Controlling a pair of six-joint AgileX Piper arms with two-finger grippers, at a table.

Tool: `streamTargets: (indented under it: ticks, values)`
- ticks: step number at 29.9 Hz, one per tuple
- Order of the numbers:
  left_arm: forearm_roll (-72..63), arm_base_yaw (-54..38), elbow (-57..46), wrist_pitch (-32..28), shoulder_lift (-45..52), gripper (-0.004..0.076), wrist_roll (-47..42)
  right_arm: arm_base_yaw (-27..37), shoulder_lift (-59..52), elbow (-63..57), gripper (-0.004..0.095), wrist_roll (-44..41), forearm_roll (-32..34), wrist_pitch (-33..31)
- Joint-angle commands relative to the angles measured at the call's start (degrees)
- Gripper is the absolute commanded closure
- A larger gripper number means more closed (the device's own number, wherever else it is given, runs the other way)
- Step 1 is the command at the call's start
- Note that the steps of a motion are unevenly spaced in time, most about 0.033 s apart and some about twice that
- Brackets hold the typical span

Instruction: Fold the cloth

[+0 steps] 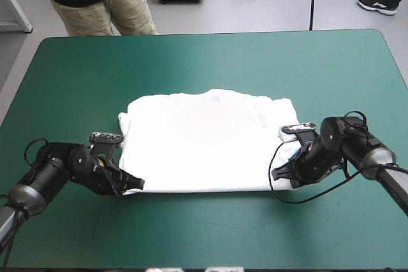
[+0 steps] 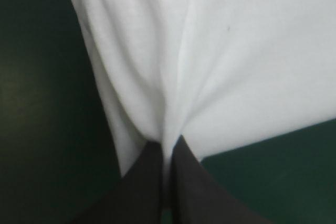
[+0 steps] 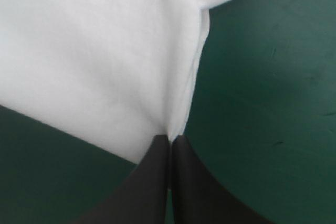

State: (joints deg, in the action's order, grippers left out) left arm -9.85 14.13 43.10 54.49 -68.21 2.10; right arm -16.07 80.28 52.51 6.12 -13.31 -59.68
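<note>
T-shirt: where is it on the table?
In the high view the T-shirt lies flat at the middle of the table, its near corners held by the left gripper and right gripper.

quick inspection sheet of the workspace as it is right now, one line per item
surface: teal-green table cover, lying flat, no marks seen
job's things: white T-shirt spread flat mid-table in a roughly rectangular shape, a few creases toward its far right corner
clutter: nothing seen
grippers: left gripper shut on the T-shirt at its near left corner; right gripper shut on the T-shirt at its near right corner; both low at the table
cables: nothing seen beyond the robot's own
surroundings: nothing seen at or over the table top
</note>
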Motion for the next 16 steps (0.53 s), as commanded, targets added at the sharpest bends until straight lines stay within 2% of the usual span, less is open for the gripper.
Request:
streamTargets:
  ticks: [1, 3, 6, 9, 11, 13, 16]
  values:
    - [-0.94, 0.07, -0.40, 0.87, 1.50, 0.0731, 0.56, -0.16, -1.98, 0.86, 0.0925, -0.63, 0.01, 0.01]
    - [-0.75, 0.07, -0.53, 0.67, 1.50, 0.0703, 0.98, -0.16, -1.98, 0.86, 0.0918, -1.63, 0.45, 0.57]
    - [-1.13, 0.07, -0.53, 0.72, 1.50, 0.0556, 2.74, -0.16, -1.98, 0.86, 0.0813, -2.77, 0.86, 0.46]
    - [-1.13, 0.07, -0.53, 2.38, 1.50, 0.0300, 2.63, -0.16, -1.98, 0.86, 0.0608, -3.34, 0.74, -1.04]
    - [-1.13, 0.07, -0.40, 3.84, 1.50, 0.0171, 2.47, -0.16, -1.98, 0.86, 0.0479, -3.50, 0.03, -1.94]
    - [-1.13, 0.07, -0.16, 4.92, 1.60, 0.0130, 2.38, -0.16, -2.21, 1.29, 0.0415, -3.34, -0.09, -2.68]
    - [-0.88, 0.07, 1.14, 6.87, 2.34, 0.0144, 2.22, -0.16, -3.75, 3.26, 0.0424, -3.07, 0.73, -2.58]
